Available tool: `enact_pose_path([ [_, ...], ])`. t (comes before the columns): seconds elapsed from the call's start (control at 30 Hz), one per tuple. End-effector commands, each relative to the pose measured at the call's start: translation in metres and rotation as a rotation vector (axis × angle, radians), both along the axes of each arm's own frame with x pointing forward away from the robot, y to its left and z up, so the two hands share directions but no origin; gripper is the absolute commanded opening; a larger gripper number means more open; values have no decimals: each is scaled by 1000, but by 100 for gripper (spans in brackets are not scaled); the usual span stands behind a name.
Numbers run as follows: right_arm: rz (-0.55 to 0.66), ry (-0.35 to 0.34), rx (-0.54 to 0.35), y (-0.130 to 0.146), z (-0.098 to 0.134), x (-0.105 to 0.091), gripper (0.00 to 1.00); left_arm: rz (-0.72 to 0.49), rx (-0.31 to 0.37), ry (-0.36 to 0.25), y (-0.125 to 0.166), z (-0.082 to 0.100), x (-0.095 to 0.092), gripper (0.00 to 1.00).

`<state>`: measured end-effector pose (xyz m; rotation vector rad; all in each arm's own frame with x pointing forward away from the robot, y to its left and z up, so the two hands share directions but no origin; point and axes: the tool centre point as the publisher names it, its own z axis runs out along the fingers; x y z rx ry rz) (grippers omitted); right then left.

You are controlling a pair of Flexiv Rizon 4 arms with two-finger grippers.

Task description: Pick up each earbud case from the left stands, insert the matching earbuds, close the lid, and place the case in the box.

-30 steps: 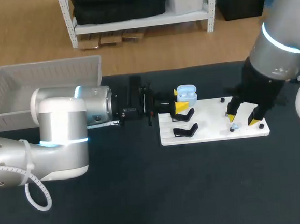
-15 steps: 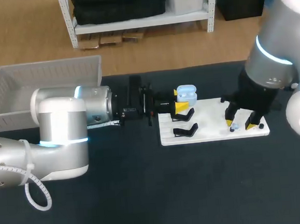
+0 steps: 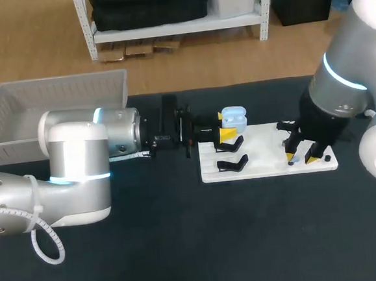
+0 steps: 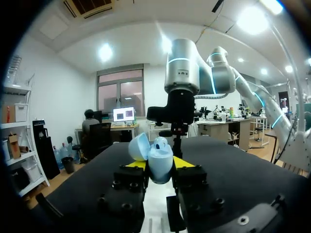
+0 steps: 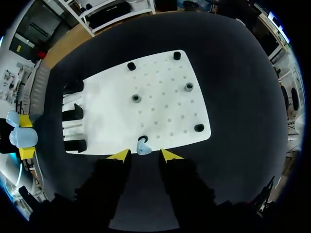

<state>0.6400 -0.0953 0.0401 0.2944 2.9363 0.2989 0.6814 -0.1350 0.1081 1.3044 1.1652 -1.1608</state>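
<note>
At board [image 5: 160, 97] edge, R gripper [image 5: 144, 155] spread round earbud [image 5: 143, 147]; L gripper [image 4: 160, 164] clamps case [image 4: 158, 154].

Case [image 3: 233, 116] in left pincer [image 3: 224, 126] at left of board [image 3: 260, 144]; earbud [image 5: 143, 148] straddled by right pincer [image 5: 144, 155].
</note>
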Motion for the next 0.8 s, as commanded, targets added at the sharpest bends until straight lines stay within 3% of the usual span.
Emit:
enact_pose_path([
  [0.03,2,-1,3,2,-2,2,35,3,-5,-3,0,-1,0,0],
  [0.8,-2,22,-1,3,-11,9,26,3,-5,-3,0,-1,0,0],
])
